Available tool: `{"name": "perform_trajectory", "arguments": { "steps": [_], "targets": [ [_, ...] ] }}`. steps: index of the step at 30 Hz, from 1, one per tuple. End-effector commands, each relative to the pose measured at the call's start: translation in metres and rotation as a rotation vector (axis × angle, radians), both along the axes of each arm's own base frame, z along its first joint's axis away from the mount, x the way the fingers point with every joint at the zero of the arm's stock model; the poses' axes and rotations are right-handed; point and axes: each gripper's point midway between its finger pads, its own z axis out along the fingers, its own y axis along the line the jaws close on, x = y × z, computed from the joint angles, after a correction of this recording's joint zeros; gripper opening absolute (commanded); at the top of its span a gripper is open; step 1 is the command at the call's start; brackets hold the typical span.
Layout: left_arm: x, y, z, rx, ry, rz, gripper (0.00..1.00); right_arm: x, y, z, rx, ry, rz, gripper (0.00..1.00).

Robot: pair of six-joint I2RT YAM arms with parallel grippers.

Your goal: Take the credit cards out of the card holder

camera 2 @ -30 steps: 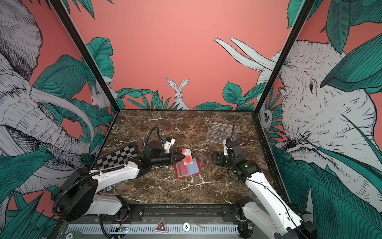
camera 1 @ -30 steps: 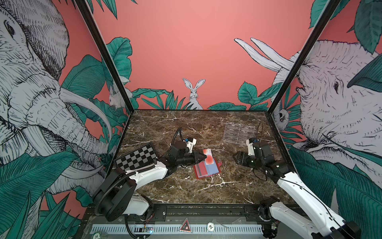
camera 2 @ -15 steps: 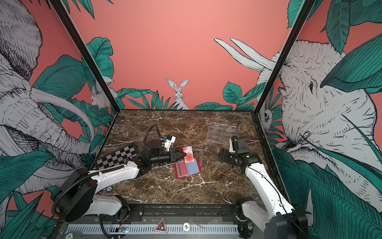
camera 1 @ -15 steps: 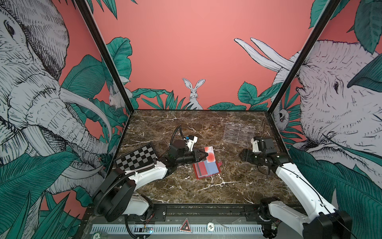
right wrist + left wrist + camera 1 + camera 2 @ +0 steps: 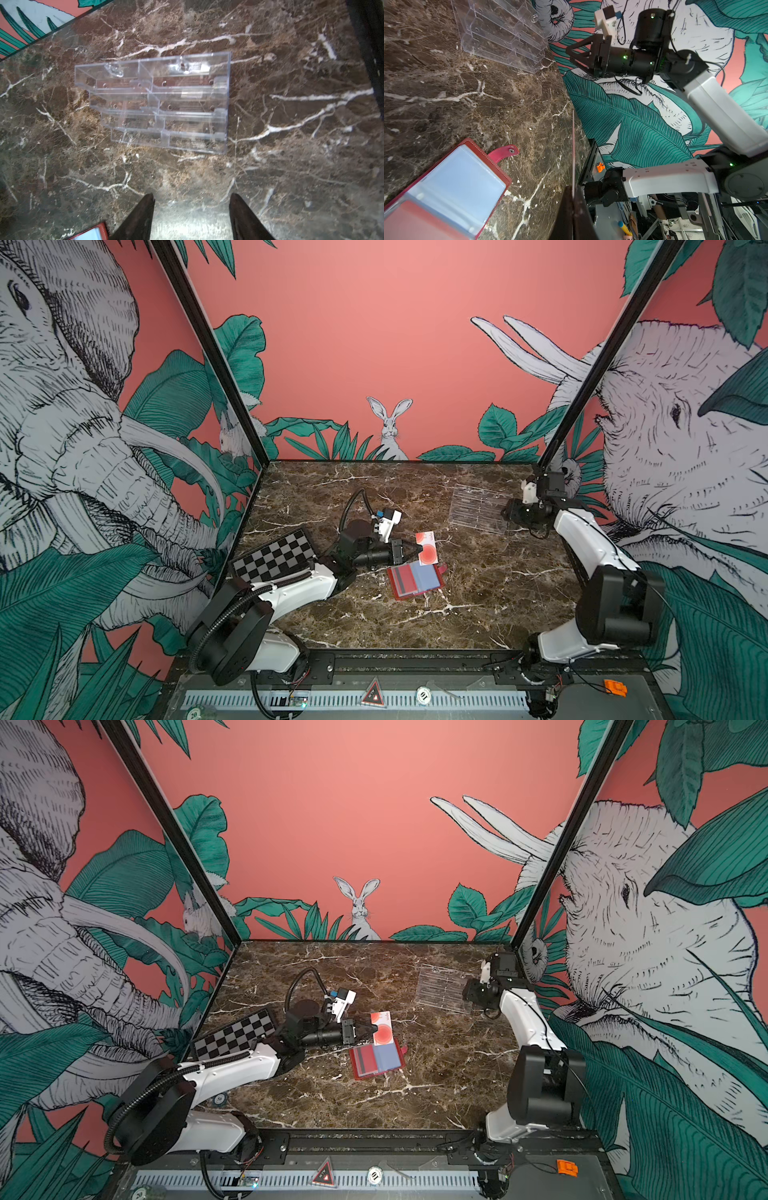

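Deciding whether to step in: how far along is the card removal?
Done: card holder lies open. In hand: left gripper pinches the white card, clear of the sleeves. Left: pale blue card and red card sit in their sleeves; right gripper is open, empty, by the acrylic stand.

Red card holder (image 5: 503, 153), white card (image 5: 427, 548), chequered board (image 5: 274, 556)

Both top views look down from high in front over the whole table (image 5: 498, 593). Wrist cameras sit close, sharing the clear stand (image 5: 158, 104).
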Motion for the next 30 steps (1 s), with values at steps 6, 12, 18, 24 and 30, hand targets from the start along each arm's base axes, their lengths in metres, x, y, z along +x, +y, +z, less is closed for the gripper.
{"name": "perform_trajectory", "arguments": {
  "steps": [6, 12, 18, 24, 30],
  "targets": [
    [0.001, -0.003, -0.002, -0.007, -0.021, -0.021, 0.0, 0.06, -0.024, -0.005, -0.072, -0.033, 0.035, 0.54],
    [0.006, -0.006, -0.008, -0.002, -0.002, -0.011, 0.0, 0.085, -0.031, -0.017, -0.077, -0.025, 0.023, 0.49],
    [0.01, -0.007, -0.012, 0.005, 0.012, 0.002, 0.0, 0.098, -0.035, -0.031, -0.068, -0.006, 0.027, 0.46],
    [0.011, -0.008, -0.012, 0.004, 0.017, 0.002, 0.0, 0.107, -0.038, -0.038, -0.069, 0.0, 0.033, 0.43],
    [0.01, -0.007, -0.011, 0.008, 0.016, 0.006, 0.0, 0.108, -0.038, -0.046, -0.07, 0.015, 0.036, 0.34]
  ]
}}
